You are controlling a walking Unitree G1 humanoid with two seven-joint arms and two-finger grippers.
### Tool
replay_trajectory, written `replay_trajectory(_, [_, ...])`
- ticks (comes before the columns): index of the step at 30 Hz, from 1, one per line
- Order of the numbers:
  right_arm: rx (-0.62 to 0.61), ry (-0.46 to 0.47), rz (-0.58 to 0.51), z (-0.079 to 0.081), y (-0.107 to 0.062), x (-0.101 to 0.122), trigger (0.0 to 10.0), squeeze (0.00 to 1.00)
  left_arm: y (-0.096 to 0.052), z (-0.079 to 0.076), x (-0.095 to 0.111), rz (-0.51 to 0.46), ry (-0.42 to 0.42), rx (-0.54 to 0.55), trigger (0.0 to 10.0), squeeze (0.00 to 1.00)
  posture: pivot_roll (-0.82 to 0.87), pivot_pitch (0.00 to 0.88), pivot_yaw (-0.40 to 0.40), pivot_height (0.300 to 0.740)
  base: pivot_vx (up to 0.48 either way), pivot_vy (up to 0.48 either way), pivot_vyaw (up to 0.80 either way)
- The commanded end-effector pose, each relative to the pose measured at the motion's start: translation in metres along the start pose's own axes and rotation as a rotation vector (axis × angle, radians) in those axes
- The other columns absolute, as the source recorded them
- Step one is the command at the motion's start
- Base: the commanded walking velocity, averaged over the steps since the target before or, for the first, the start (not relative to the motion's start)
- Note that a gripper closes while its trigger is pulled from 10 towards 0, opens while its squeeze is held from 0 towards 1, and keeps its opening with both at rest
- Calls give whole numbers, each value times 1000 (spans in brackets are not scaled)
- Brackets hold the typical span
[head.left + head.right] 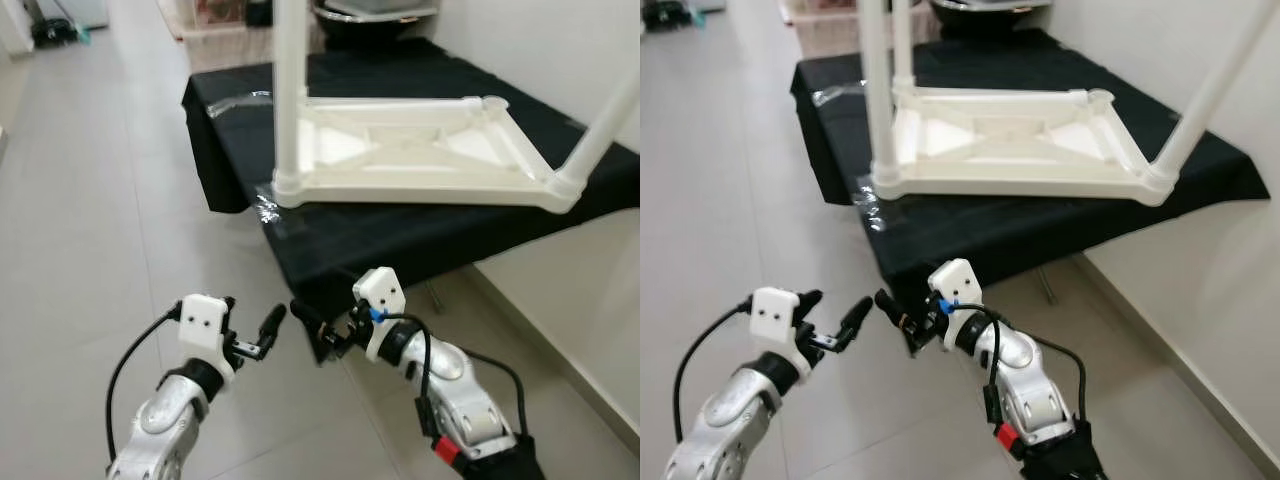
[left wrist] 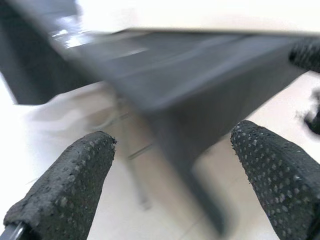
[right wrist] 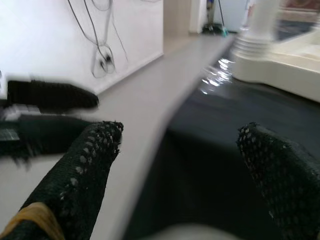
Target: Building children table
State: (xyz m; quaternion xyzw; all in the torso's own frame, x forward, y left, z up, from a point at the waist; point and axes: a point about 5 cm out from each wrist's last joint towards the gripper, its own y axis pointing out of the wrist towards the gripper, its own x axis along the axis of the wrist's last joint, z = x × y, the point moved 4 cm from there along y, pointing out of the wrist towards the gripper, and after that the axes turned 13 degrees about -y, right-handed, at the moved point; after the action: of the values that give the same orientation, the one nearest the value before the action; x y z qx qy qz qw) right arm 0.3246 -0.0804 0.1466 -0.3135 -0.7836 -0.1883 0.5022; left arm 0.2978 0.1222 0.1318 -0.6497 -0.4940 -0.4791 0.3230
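Arms both low in the lower half of the head views, forearms angled inward so the two tools nearly face each other above the grey tiled floor (image 1: 90,200). Left gripper (image 1: 262,335) sits lower centre-left, fingers spread apart with nothing between them; its wrist view shows two black dotted fingertips (image 2: 65,185) well separated. Right gripper (image 1: 318,335) sits lower centre, just below the near corner of the black cloth (image 1: 400,245); its fingers also stand apart and hold nothing, as its wrist view confirms with a wide gap between the fingertips (image 3: 87,160).

Count: one white plastic children's table (image 1: 400,150), upside down, resting on the cloth-covered platform in the upper centre to upper right of the frame. Three legs seen in the right eye view: two upright at the left corners (image 1: 875,90), one leaning at the right (image 1: 610,120). The other corner socket (image 1: 494,102) carries no leg.

One dark round bowl-like object (image 1: 370,20) at the top edge behind the table; contents cannot be made out.
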Motion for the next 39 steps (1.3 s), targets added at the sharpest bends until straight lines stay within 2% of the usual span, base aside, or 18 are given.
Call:
replay_trajectory(1, [35, -60, -31, 1, 3, 13, 10000, 0, 0, 8, 3, -5, 6, 29, 10000, 0, 2, 155, -9, 740, 0, -439, 0])
replay_trajectory(5, [45, -82, -41, 0, 7, 20, 10000, 0, 6, 7, 14, -45, 6, 35, 10000, 0, -1, 157, -9, 740, 0, -437, 0])
replay_trajectory(8, [69, -79, -85, 3, 9, 29, 10000, 0, 14, 2, 34, -105, -6, 22, 10000, 0, 3, 158, -9, 740, 0, -437, 0])
replay_trajectory(12, [81, -145, -77, 6, 9, 30, 10000, 0, 17, -1, 41, -119, 0, 20, 10000, 0, 3, 159, -6, 740, 0, -426, 778])
replay_trajectory(20, [57, -168, -30, -1, 7, 21, 10000, 0, 20, -2, 34, -99, -35, 47, 10000, 0, 2, 160, -1, 740, 0, -52, 778])
replay_trajectory(22, [-10, -164, -8, -9, 8, 18, 10000, 0, 19, -4, 29, -82, -43, 38, 10000, 0, 1, 161, 1, 740, 0, 0, 391])
replay_trajectory(24, [-10, -164, -8, -9, 8, 18, 10000, 0, 19, -4, 29, -82, -43, 38, 10000, 0, 1, 161, 1, 740, 0, 0, 0])
replay_trajectory(29, [-104, -144, 52, -22, 9, 10, 10000, 0, 18, -5, 28, -71, -37, 25, 10000, 0, 3, 161, 2, 740, 406, 0, 222])
replay_trajectory(31, [-175, -115, 62, -32, 8, 9, 10000, 0, 17, -5, 29, -71, -34, 21, 10000, 0, 3, 162, 2, 740, 418, 0, 744])
replay_trajectory(33, [-183, -93, 56, -34, 8, 9, 10000, 0, 18, -6, 29, -71, -36, 18, 10000, 0, 2, 162, 3, 740, 418, 0, 344])
replay_trajectory(35, [-183, -93, 56, -34, 8, 9, 10000, 0, 18, -6, 29, -71, -36, 18, 10000, 0, 2, 162, 3, 740, 416, 0, 0])
replay_trajectory(36, [-204, -121, 85, -39, 7, 6, 10000, 0, 18, -8, 29, -70, -36, 15, 10000, 0, 3, 161, 1, 740, 412, 0, 681])
replay_trajectory(39, [-235, -110, 82, -43, 7, 6, 10000, 0, 18, -9, 29, -69, -37, 10, 10000, 0, 3, 161, 3, 740, 415, 0, 748])
